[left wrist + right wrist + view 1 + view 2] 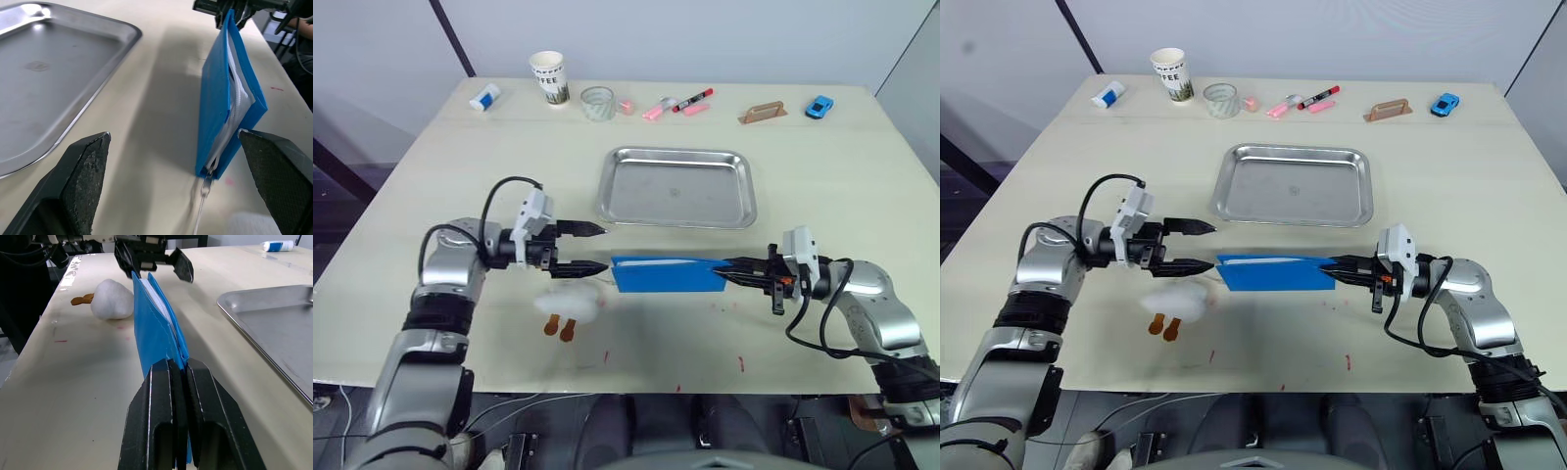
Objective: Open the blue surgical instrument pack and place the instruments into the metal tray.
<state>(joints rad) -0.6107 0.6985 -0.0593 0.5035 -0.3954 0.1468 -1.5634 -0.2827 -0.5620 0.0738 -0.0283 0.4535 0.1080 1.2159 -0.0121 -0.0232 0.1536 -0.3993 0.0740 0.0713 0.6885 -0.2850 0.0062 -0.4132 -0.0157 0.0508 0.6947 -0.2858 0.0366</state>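
The blue surgical instrument pack (666, 275) is held on its long edge a little above the table, just in front of the metal tray (675, 153), which holds nothing. My right gripper (720, 268) is shut on the pack's right end, as the right wrist view shows (178, 364). My left gripper (604, 248) is open at the pack's left end, with one finger on each side and no contact. In the left wrist view the pack (215, 98) gapes slightly, showing its white lining and a zipper pull (205, 183) hanging at the near corner. The instruments are hidden inside.
A white fluffy toy with orange feet (570, 302) lies just under my left gripper. Along the far edge stand a paper cup (548, 76), a clear round container (598, 103), pink and red markers (675, 104), a brown block (762, 114) and a blue toy car (819, 106).
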